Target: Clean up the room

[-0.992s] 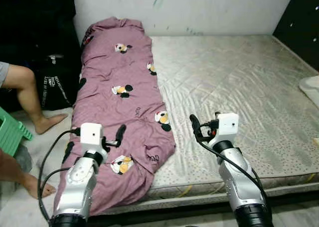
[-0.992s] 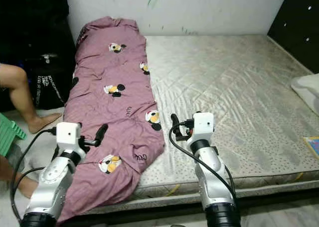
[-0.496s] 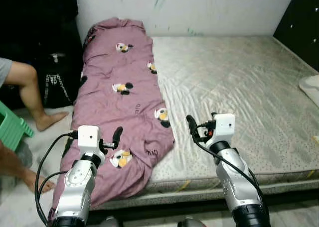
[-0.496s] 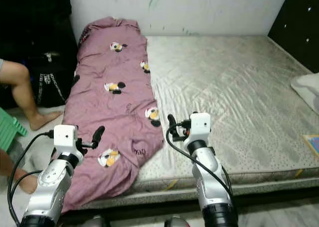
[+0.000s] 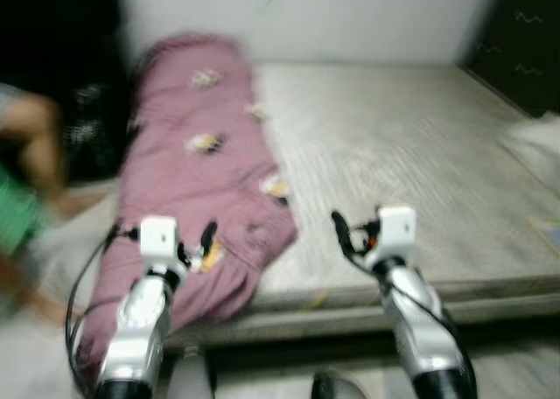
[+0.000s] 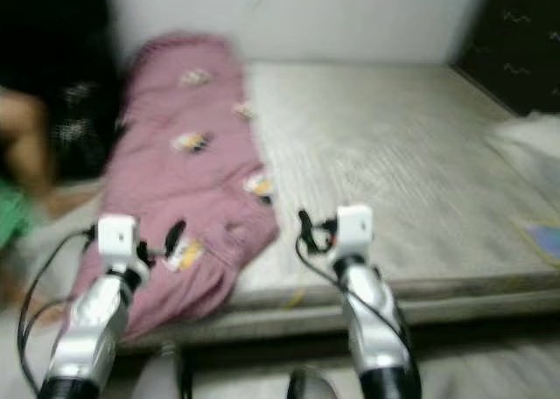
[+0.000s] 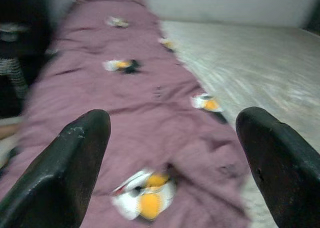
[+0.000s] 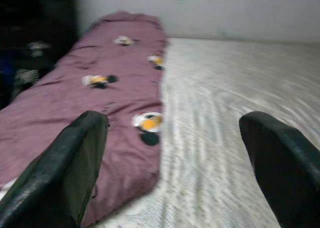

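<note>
Both grippers' fingers apart | purple blanket [image 5: 197, 180] on mattress [image 5: 402, 154]

Silver arms, white wrist cameras, black cables and fingers.
</note>
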You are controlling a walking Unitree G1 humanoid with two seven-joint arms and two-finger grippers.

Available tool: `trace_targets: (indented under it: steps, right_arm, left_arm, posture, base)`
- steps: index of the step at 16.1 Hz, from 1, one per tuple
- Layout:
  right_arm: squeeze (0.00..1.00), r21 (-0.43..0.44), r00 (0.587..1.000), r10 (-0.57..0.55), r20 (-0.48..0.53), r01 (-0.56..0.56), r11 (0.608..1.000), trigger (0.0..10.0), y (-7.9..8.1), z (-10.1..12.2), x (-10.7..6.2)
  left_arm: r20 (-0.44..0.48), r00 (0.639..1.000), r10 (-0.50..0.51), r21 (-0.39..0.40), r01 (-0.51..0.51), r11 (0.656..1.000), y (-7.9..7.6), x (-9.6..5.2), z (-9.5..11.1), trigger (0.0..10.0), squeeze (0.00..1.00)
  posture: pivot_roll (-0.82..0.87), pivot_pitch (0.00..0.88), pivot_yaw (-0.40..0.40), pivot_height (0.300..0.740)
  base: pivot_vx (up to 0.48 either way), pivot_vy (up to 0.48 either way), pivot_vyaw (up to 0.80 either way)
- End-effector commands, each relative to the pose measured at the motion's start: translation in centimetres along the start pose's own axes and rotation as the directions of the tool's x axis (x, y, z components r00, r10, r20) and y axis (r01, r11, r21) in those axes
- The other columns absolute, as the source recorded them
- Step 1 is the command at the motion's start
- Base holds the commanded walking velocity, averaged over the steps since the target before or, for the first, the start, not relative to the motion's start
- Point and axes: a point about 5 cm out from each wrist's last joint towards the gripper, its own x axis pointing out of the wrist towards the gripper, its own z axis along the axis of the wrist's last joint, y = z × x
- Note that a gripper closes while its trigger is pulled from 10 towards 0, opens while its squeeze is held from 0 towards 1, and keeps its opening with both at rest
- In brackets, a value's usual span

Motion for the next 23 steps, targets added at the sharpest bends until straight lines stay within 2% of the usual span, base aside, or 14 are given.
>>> trace_targets:
  steps: [1, 5, 9, 16, 21, 23]
  right_arm:
    - [0.00, 0.008, 1.000, 0.004, -0.021, -0.004, 1.000, 10.0, 0.2, -0.6, -0.3]
    - [0.00, 0.009, 0.999, 0.016, -0.041, -0.016, 1.000, 10.0, 0.3, -0.9, -0.4]
    - [0.00, 0.012, 0.996, 0.051, -0.067, -0.050, 0.999, 10.0, 0.9, -1.4, -0.7]
    - [0.00, 0.003, 0.996, 0.065, -0.069, -0.065, 0.998, 10.0, 0.8, -1.2, -0.5]
    - [0.00, -0.024, 0.993, 0.083, -0.082, -0.085, 0.996, 10.0, 1.0, -1.3, -0.9]
    - [0.00, -0.030, 0.993, 0.084, -0.085, -0.087, 0.996, 10.0, 0.9, -1.4, -1.2]
  left_arm:
    - [-0.042, 0.999, 0.008, 0.003, -0.008, 1.000, 0.1, -0.3, -0.9, 10.0, 0.00]
    - [-0.035, 0.998, 0.057, 0.012, -0.056, 0.998, 0.6, -0.3, -0.9, 10.0, 0.00]
    - [-0.041, 0.997, 0.069, -0.002, -0.069, 0.998, 0.8, -1.0, -1.2, 10.0, 0.00]
    - [-0.051, 0.995, 0.091, -0.035, -0.093, 0.995, 0.9, -0.9, -1.3, 10.0, 0.00]
    - [-0.031, 0.986, 0.166, -0.103, -0.168, 0.980, 3.2, -0.3, -0.7, 10.0, 0.00]
    - [-0.022, 0.985, 0.172, -0.101, -0.173, 0.980, 3.5, -0.1, -0.4, 10.0, 0.00]
  posture:
    - [-0.05, 0.000, -0.031, 0.609]
    - [-0.05, 0.000, -0.040, 0.609]
    - [-0.04, 0.000, -0.049, 0.609]
    - [-0.05, 0.000, -0.052, 0.609]
    - [-0.06, 0.000, -0.064, 0.609]
    - [-0.06, 0.000, -0.063, 0.609]
  base:
    - [0.000, 0.000, 0.00]
    - [0.000, 0.000, 0.00]
    - [0.000, 0.000, 0.00]
    - [0.000, 0.000, 0.00]
    - [0.048, 0.000, 0.00]
    - [0.298, 0.000, 0.00]
